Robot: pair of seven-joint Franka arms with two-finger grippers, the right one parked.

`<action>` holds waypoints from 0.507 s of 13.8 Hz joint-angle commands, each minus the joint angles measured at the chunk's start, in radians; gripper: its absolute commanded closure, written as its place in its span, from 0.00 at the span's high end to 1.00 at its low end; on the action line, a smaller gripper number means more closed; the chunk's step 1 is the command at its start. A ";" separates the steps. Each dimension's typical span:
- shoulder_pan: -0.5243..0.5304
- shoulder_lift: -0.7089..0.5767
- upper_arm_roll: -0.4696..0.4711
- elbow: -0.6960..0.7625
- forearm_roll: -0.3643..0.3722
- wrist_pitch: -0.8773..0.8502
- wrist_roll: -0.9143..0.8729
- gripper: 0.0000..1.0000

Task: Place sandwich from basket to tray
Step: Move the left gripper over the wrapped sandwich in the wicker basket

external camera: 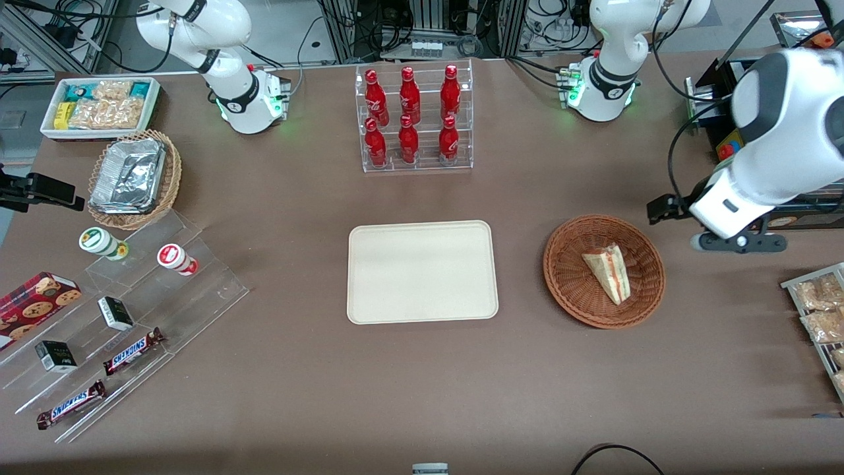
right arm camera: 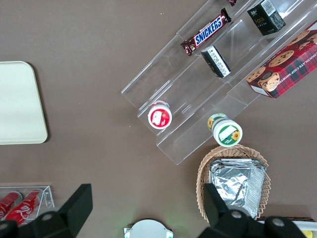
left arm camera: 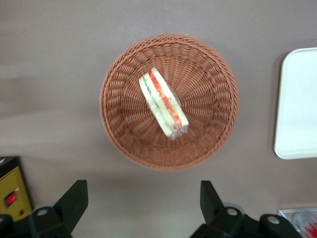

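While the sandwich (external camera: pixel 608 272) lay on its side in the middle of the basket (external camera: pixel 567 290), nothing touched it. The tray (external camera: pixel 422 272) sat bare beside the basket, toward the parked arm's end. The gripper (left arm camera: pixel 143 198) hung above the table just beside the basket's rim, its 2 fingers (left arm camera: pixel 74 201) spread wide and holding nothing.
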 commanded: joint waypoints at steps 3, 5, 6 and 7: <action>0.000 -0.057 0.000 -0.220 -0.009 0.241 -0.007 1.00; 0.000 -0.050 0.000 -0.262 -0.012 0.309 -0.071 1.00; -0.003 -0.045 -0.001 -0.282 -0.011 0.349 -0.138 1.00; -0.011 -0.043 -0.003 -0.297 -0.011 0.378 -0.210 1.00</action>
